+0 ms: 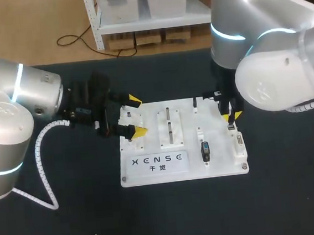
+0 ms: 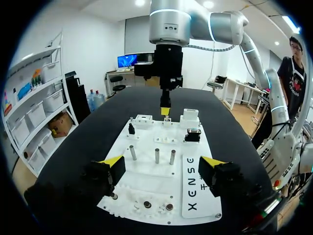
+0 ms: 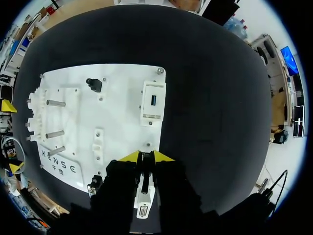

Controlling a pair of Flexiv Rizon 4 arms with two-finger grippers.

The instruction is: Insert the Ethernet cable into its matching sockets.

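Our right jaws grip the Ethernet plug [image 1: 231,125] at the board's [image 1: 220,168] three o'clock. Our left jaws stand open at nine.

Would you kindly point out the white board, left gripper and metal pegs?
white board [image 1: 222,162]: head view, bare front part.
left gripper [image 2: 161,163]: left wrist view, between fingertips.
metal pegs [image 2: 157,155]: left wrist view, middle peg.

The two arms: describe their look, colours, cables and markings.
Both the left arm and right arm have rounded silver-grey shells with glowing cyan rings at the joints. A white spiral hose trails from the left one. The left pincer and right pincer are black with bright yellow tips.
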